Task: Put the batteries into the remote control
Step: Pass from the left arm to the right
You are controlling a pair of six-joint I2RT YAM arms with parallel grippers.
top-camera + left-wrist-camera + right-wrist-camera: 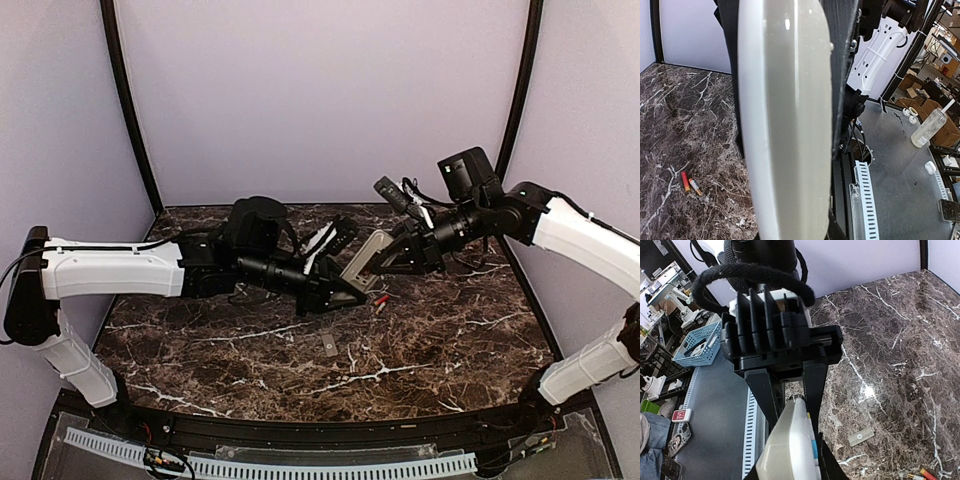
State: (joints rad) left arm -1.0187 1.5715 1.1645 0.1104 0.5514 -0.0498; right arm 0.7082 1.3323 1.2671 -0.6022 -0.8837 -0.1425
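Slim grey-backed white remote control [365, 258]: clamped in your left gripper [338, 282]; right gripper [398, 250] at its end, grip undeterminable. Tiny red cylindrical batteries [381, 300]: centre of table [450, 340], unloaded. Step, likely: orienting remote. Next: fetch one battery.

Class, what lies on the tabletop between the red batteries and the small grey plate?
Only bare marble separates the batteries from the grey plate; the top view shows it.

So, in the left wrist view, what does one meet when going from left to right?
small red cylindrical batteries → pale grey plastic remote control → white slotted plastic strip → clear plastic bottle
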